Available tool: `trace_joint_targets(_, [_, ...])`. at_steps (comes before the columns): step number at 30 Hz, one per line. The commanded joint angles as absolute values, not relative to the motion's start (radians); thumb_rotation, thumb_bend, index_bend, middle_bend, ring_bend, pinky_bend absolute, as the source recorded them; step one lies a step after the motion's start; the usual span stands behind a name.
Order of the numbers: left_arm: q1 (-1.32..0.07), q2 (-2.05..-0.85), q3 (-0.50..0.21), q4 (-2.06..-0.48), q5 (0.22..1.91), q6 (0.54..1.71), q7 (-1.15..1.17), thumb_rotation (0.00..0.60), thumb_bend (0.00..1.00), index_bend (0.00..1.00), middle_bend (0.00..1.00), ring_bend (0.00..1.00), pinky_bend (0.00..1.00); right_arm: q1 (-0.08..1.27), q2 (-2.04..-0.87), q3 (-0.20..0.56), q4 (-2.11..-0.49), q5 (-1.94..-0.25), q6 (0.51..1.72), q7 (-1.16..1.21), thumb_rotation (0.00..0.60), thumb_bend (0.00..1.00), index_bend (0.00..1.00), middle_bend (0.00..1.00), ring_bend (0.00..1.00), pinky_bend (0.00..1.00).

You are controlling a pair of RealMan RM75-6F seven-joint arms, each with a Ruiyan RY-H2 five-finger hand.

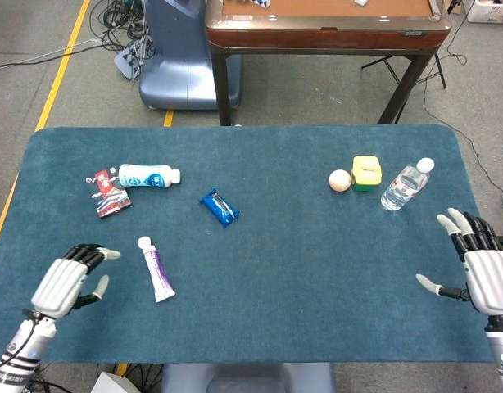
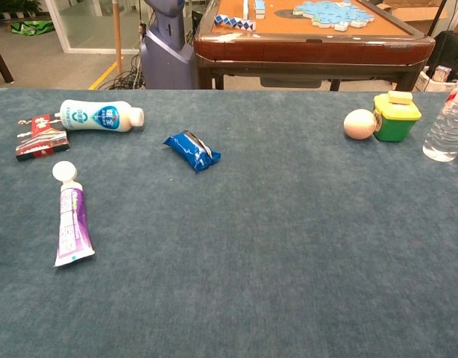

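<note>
Where the left hand [image 1: 65, 284] hovers spread and empty, the purple-and-white plastic tube with a white cap [image 1: 156, 269] is found just beside it, on its inner side.
Its long axis runs away from the robot, cap at the far end, tilted slightly toward the left hand; the right hand [image 1: 483, 273], also spread and empty, is well apart from it, nearer the clear plastic water bottle [image 1: 405, 185].

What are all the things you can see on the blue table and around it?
tube: 1, purple and white, lying near left hand
blue packet: 1, left of middle
white bottle: 1, lying far left
red packet: 1, beside white bottle
ball: 1, cream, touching green box
green box: 1, yellow lid, right
water bottle: 1, clear, right
brown table: 1, behind
left hand: 1, silver, open
right hand: 1, silver, open
</note>
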State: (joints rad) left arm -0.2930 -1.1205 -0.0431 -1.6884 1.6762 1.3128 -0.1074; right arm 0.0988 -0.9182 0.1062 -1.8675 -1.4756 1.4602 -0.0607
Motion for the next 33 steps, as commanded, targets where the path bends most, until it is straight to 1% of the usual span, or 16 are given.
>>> trace_joint_targets(1, [-0.418,-1.1,-0.016,-1.637,1.777,1.186,-0.202,0.6,0.47,0.29,0.34,0.22,0.18,0.102,-0.904,0.112,-1.888,-1.473,1.462,-0.074,0.466,0.05,0.09,0.07,0.0,0.0])
trace_joint_targets(9, [-0.568,-1.176,-0.01,-1.554,1.809,1.03,-0.246,0.6,0.47,0.29,0.34,0.22,0.18,0.097,-0.91,0.1,-1.895,-1.453,1.45,-0.072,0.468,0.05,0.08,0.07,0.0,0.0])
trace_joint_targets(15, [-0.633,-1.225,0.002,-1.51,1.806,0.944,-0.17,0.6,0.47,0.27,0.33,0.22,0.18,0.09,-0.916,0.093,-1.886,-1.443,1.451,-0.066,0.466,0.05,0.08,0.07,0.0,0.0])
trace_joint_targets(20, [-0.644,-1.249,0.017,-1.497,1.791,0.916,-0.055,0.6,0.47,0.27,0.33,0.22,0.18,0.086,-0.922,0.088,-1.877,-1.437,1.446,-0.057,0.466,0.05,0.08,0.07,0.0,0.0])
trace_joint_targets(26, [-0.645,-1.249,0.035,-1.515,1.754,0.888,0.035,0.6,0.47,0.27,0.33,0.22,0.17,0.082,-0.931,0.084,-1.862,-1.434,1.446,-0.042,0.468,0.05,0.08,0.07,0.0,0.0])
trace_joint_targets(33, [-0.63,-1.258,0.049,-1.526,1.724,0.89,0.164,0.6,0.47,0.27,0.33,0.22,0.17,0.08,-0.935,0.08,-1.851,-1.434,1.443,-0.029,0.469,0.05,0.08,0.07,0.0,0.0])
